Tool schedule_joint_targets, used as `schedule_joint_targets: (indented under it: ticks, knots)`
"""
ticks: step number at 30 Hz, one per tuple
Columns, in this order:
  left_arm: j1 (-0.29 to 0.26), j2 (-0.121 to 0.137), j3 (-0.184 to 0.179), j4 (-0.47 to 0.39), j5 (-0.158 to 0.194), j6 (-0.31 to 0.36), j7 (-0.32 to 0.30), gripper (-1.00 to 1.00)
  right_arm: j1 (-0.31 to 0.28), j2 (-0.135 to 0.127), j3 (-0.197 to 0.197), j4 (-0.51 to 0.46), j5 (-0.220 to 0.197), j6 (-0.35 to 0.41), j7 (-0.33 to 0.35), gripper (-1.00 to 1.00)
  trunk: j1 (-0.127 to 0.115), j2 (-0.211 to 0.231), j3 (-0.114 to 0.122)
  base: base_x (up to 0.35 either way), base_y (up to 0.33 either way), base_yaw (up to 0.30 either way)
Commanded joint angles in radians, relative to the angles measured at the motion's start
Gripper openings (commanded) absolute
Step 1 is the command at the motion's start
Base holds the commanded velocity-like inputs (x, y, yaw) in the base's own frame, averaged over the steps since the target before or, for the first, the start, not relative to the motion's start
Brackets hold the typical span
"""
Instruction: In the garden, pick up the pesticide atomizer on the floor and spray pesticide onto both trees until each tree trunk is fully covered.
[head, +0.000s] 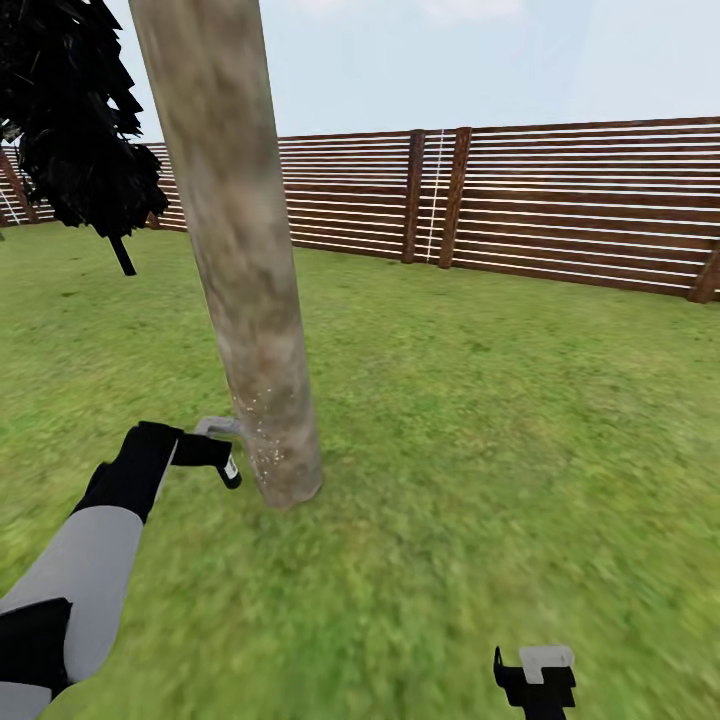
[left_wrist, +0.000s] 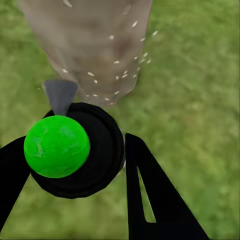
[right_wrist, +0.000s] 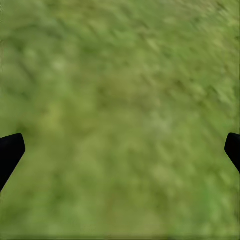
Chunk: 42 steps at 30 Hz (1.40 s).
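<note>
Left gripper (left_wrist: 75, 165) clamped on the atomizer (left_wrist: 80, 150), nozzle aimed at the trunk (head: 240, 250).

Held low and just beside the trunk's base, so the spray lands there; pale flecks (left_wrist: 117, 62) already dot the bark. Lawn (head: 500, 400) lies open all round, the fence (head: 560, 200) well behind, a black cone tree (head: 75, 120) off to the left. Right gripper (right_wrist: 120, 150) hangs open and empty over grass.

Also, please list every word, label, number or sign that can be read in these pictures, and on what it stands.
None can be read. The bottle in the left gripper shows a small white patch in the head view, too small to read. The tree trunk and fence carry no writing.
</note>
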Motion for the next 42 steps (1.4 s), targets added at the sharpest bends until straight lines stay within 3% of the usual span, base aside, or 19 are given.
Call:
schedule_joint_targets:
  ticks: [1,5,6,14,17,20,25,28,30,32,34,37,39,41,42]
  knots:
    - [0.0,-0.004,0.0,0.001,0.001,0.0,0.002,-1.0,0.0,0.001,0.0,0.0,0.0,0.0,0.0,1.0,0.0,0.0,0.0,0.0,0.0,0.049]
    - [-0.002,-0.063,-0.001,-0.001,0.0,-0.001,0.014,-1.0,0.0,0.005,0.001,0.0,0.001,0.0,0.0,1.0,0.0,0.0,0.0,0.0,-0.077,0.216]
    - [-0.002,-0.068,0.0,-0.002,0.0,-0.001,0.024,-1.0,0.0,0.005,0.002,0.0,0.001,0.0,0.0,1.0,0.0,0.0,0.0,0.0,-0.247,0.129]
    - [-0.004,-0.069,-0.004,-0.038,-0.004,0.0,0.038,-1.0,0.0,0.0,0.002,0.0,0.005,0.001,0.002,1.0,0.0,0.0,0.0,0.0,-0.269,0.016]
    - [-0.002,-0.069,0.001,-0.03,0.001,0.001,0.113,-1.0,0.0,-0.001,0.002,0.0,0.005,0.001,0.002,1.0,0.0,0.0,0.0,0.0,-0.273,0.0]
    - [0.0,-0.059,0.007,-0.023,0.002,0.0,0.124,-1.0,0.0,0.0,0.002,0.0,0.004,0.001,0.001,1.0,0.0,0.0,0.0,0.0,-0.273,0.0]
    - [0.007,-0.072,0.006,-0.021,0.007,0.001,0.126,-1.0,0.0,0.002,0.002,0.0,0.003,0.001,0.001,1.0,0.0,0.0,0.0,0.026,-0.273,0.169]
    - [0.012,-0.056,0.027,-0.02,0.005,0.001,0.13,-1.0,0.0,0.002,0.002,0.0,0.003,0.001,0.002,1.0,0.0,0.0,0.0,0.131,-0.271,0.268]
    - [0.038,-0.014,0.057,-0.021,0.001,0.001,0.158,-1.0,0.0,0.001,0.002,0.0,0.003,0.001,0.002,1.0,0.0,0.0,0.0,0.143,-0.27,0.107]
    - [0.054,-0.006,0.06,-0.021,0.002,0.0,0.167,-1.0,0.0,0.001,0.002,0.0,0.003,0.001,0.002,1.0,0.0,0.0,0.0,0.144,-0.269,0.021]
    - [0.061,-0.021,0.059,-0.021,0.007,0.0,0.17,-1.0,0.0,0.001,0.002,0.0,0.003,0.001,0.002,1.0,0.0,0.0,0.0,0.145,-0.269,0.007]
    - [0.065,-0.103,0.059,-0.022,0.001,0.001,0.171,-1.0,0.0,0.001,0.002,0.0,0.003,0.001,0.002,1.0,0.0,0.0,0.0,0.145,-0.269,0.001]
    - [0.065,-0.121,0.06,-0.022,0.0,0.001,0.171,-1.0,0.0,0.001,0.002,0.0,0.003,0.001,0.002,1.0,0.0,0.0,0.0,0.145,-0.269,0.0]
    - [0.067,-0.098,0.068,-0.022,0.0,0.001,0.171,-1.0,0.0,0.001,0.002,0.0,0.003,0.001,0.002,1.0,0.0,0.0,0.0,0.144,-0.269,0.0]
    - [0.068,-0.065,0.073,-0.022,-0.001,0.001,0.173,-1.0,0.0,0.001,0.002,0.0,0.003,0.001,0.002,1.0,0.0,0.0,0.0,0.143,-0.269,0.029]
